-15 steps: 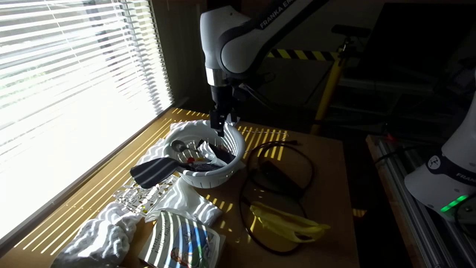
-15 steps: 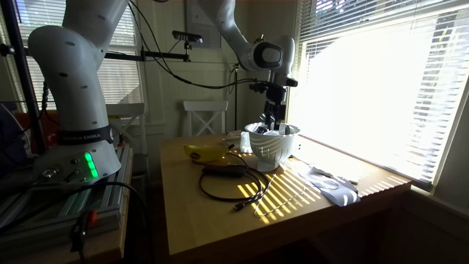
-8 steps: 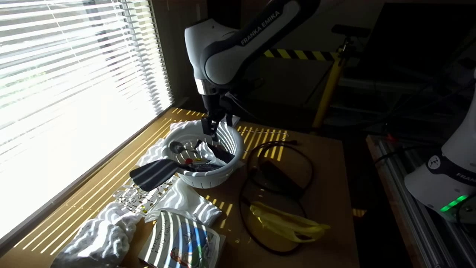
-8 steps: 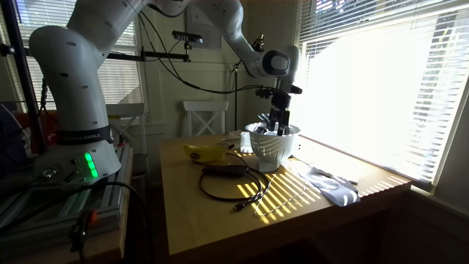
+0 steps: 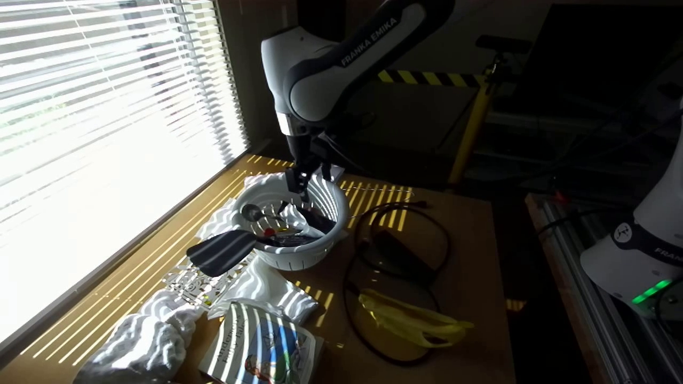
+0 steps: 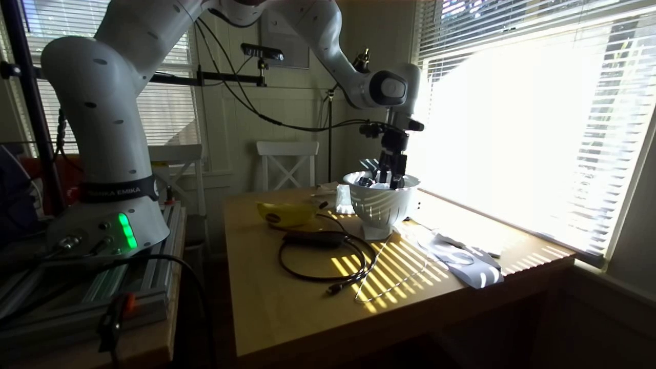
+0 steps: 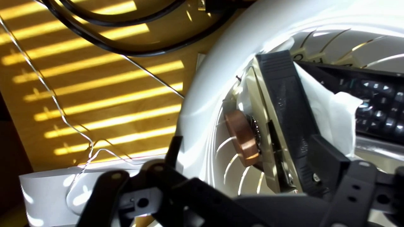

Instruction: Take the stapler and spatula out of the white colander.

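Pincer (image 7: 248, 146) agape abv stapler (image 7: 285, 107)

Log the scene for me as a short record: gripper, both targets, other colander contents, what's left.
gripper: open, holding nothing
stapler: inside the white colander, between the spread jaws in the wrist view; contact unclear
spatula: blade jutting out over the rim, handle inside
other contents: spoon, black remote, copper-colored disc
left: both targets yet to come out
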{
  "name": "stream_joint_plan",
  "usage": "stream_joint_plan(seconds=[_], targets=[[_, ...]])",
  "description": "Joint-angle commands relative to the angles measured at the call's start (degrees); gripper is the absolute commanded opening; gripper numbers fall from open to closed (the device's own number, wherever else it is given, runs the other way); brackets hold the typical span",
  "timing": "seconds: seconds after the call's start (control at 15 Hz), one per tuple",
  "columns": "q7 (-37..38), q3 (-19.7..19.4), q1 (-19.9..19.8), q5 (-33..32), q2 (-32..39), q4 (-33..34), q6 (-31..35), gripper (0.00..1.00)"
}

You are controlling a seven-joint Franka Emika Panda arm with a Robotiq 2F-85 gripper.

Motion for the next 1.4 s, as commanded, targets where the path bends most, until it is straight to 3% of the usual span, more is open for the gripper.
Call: stream_joint_plan(seconds=[0.0,0.27,1.0,1.33], targets=[[1.2,-0.4,0.8,-1.1,-1.4,-2.1,1.5,1.00],[0.9,-1.0,2.8,-4.5,-2.9,-4.5,5.3,1.00],[-5.9,0.2,2.5,-6.5,3.0,1.5,6.1,1.00],[-6.0,0.0,4.4,-7.9,7.5,6.1,4.4,1.00]])
